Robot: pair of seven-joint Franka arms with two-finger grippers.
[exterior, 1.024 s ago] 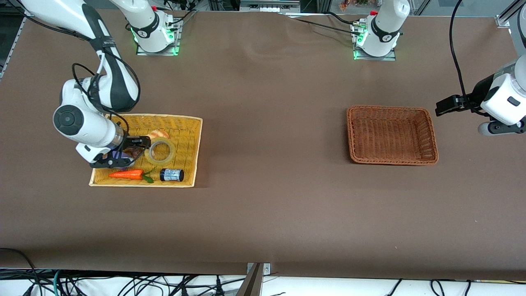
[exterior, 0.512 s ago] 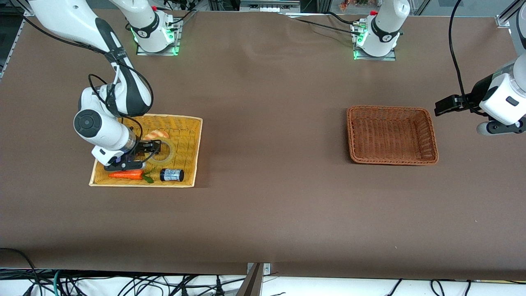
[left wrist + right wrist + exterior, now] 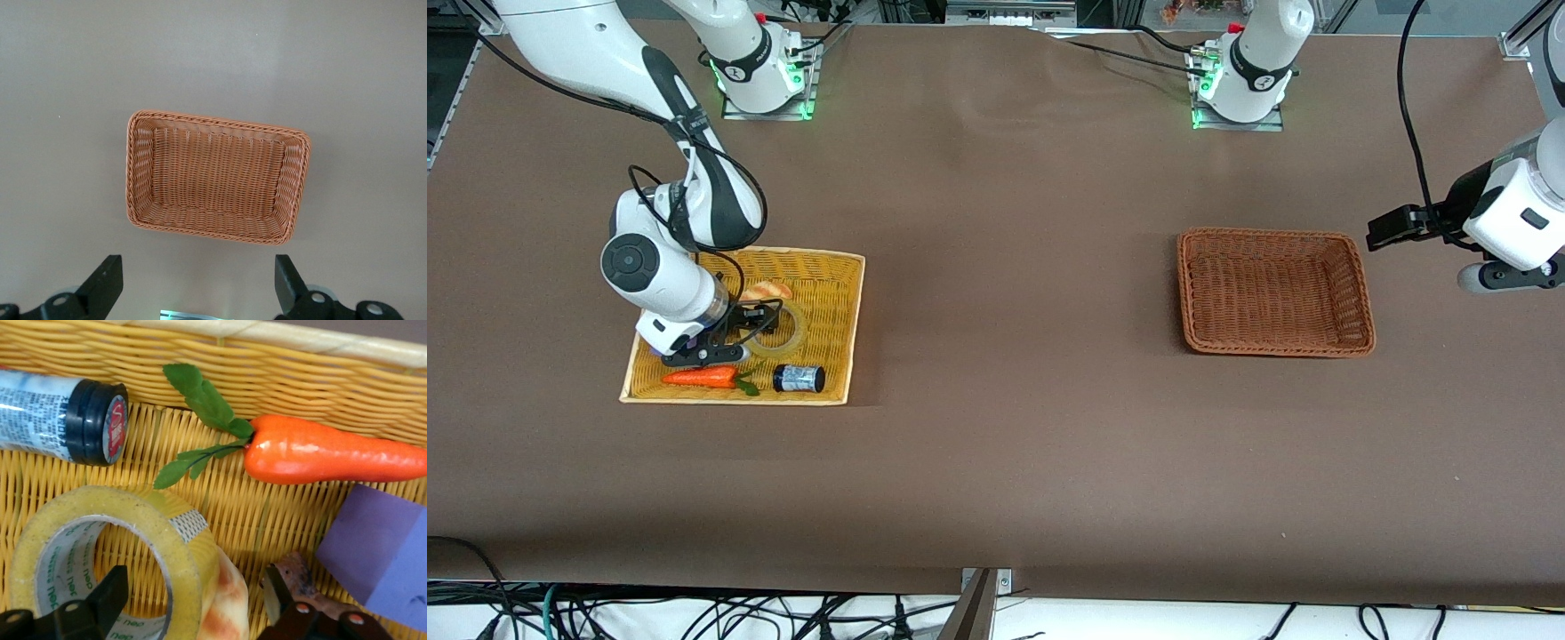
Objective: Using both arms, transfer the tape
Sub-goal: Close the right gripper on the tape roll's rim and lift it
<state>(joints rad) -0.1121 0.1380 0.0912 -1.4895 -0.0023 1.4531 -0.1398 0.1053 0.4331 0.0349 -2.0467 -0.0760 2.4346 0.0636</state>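
The tape (image 3: 790,336), a yellowish ring, lies in the yellow basket (image 3: 831,267) beside the orange-striped croissant (image 3: 766,290). My right gripper (image 3: 756,325) is open and low over the tape. In the right wrist view one finger (image 3: 103,600) is inside the hole of the tape (image 3: 160,533). The other finger (image 3: 279,593) is outside it. The tape's wall and an end of the croissant (image 3: 230,603) lie between them, at my right gripper (image 3: 193,603). My left gripper (image 3: 1385,233) is open and empty. It waits in the air past the brown basket (image 3: 1276,342), at the left arm's end of the table.
An orange carrot (image 3: 698,377) and a small black can (image 3: 799,379) lie in the yellow basket nearer the front camera than the tape. A purple block (image 3: 380,547) and a brown toy (image 3: 297,573) lie beside the right gripper. The brown basket (image 3: 140,167) holds nothing.
My right arm has moved toward the tape, and its open gripper now straddles the tape's wall. The left arm has barely moved.
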